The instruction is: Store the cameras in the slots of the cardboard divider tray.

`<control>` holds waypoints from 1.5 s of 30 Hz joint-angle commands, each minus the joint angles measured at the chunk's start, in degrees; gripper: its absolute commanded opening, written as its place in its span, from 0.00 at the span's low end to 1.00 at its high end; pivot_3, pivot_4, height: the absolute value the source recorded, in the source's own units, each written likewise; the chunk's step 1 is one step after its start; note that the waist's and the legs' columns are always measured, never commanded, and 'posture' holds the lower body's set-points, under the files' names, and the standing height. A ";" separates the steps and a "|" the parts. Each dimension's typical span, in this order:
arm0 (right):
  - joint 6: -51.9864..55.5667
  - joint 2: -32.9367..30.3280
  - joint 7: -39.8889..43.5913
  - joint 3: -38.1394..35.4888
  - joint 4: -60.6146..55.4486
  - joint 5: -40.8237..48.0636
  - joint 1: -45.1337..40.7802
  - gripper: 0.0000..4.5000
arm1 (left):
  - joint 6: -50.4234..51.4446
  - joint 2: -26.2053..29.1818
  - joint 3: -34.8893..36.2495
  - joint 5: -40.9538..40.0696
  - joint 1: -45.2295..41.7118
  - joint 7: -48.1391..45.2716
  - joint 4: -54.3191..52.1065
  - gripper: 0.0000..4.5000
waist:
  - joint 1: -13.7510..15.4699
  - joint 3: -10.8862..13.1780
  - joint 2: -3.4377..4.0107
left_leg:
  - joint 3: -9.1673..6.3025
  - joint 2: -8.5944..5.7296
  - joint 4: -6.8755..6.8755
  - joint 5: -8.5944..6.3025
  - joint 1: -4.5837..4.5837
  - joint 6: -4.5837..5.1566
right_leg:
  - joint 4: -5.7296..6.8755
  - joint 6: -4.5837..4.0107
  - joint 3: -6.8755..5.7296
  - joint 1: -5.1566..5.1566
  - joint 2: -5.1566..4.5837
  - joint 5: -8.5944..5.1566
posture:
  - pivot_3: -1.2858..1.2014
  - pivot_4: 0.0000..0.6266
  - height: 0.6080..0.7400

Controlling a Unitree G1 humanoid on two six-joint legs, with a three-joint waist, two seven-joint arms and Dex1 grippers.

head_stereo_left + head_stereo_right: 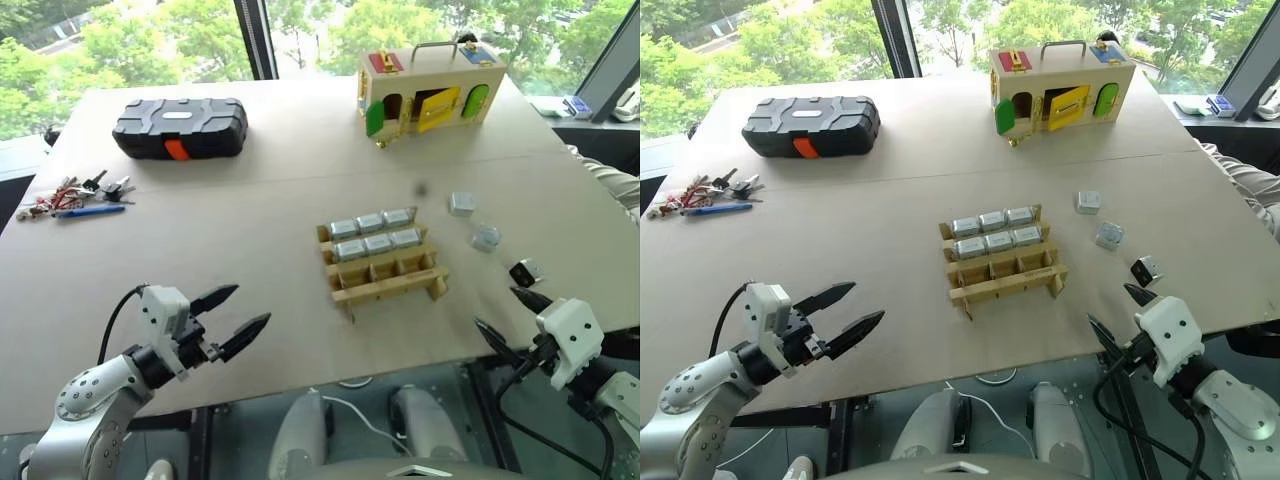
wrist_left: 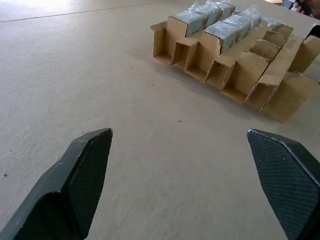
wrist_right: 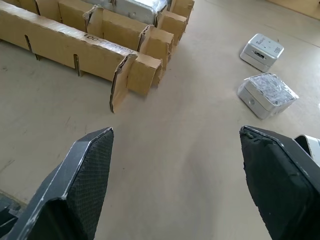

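The cardboard divider tray sits in the middle of the table, turned a little askew so its rows run slightly uphill toward the right. 6 wrapped cameras already fill the 2 far rows, standing side by side, each one's long axis lying along its row. The near row of 3 slots is bare.

3 more cameras lie loose to the right of the tray: one farthest back, a wrapped one in the middle, and a third with its dark face up, nearest the right gripper. From here I'd guess each sits at its own angle, none squared to the slots, though they are small and hard to read.

Both grippers hang near the table's front edge, empty. The left gripper has its fingers spread wide, aimed across at the tray. The right one is spread too, with the dark-faced camera just beyond one fingertip.

The trouble ahead looks plain enough. The slats are thin cardboard and the tray is light, so a camera brought in crooked could catch a slat, bend it, or shove the whole tray along. The plastic wrap may be slippery in the fingers. And that nearest camera lies close to the table's front right edge; a clumsy nudge could push it off.
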 commanded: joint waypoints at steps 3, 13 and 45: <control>4.89 0.60 -3.81 -2.42 -5.42 2.68 -1.81 0.88 | 4.76 2.09 3.27 -11.18 -2.63 -4.46 -2.83 1.00 | 0.07 0.00 0.00 | -0.04 0.01 0.00 0.00 -0.05 0.00 | 0.00 0.00 -0.05 -0.03 0.00 0.00 | 0.52 0.24 1.00; 28.91 -7.47 -7.28 -9.13 -5.22 10.43 -12.86 0.88 | 8.24 9.47 2.75 -16.97 -9.93 -15.33 -3.06 1.00 | 0.19 -0.06 0.00 | 0.07 -0.06 0.01 0.01 -0.11 0.01 | 0.01 0.00 -0.05 -0.11 0.02 0.00 | 0.52 0.24 1.00; 45.69 -13.70 -7.95 -6.30 16.81 13.27 -31.11 0.88 | 7.95 15.01 0.06 -12.66 -23.16 -28.74 6.60 1.00 | -0.09 -0.10 -0.02 | 0.06 -0.17 0.01 0.01 -0.15 0.03 | 0.01 0.01 0.06 -0.11 0.17 0.02 | 0.52 0.24 1.00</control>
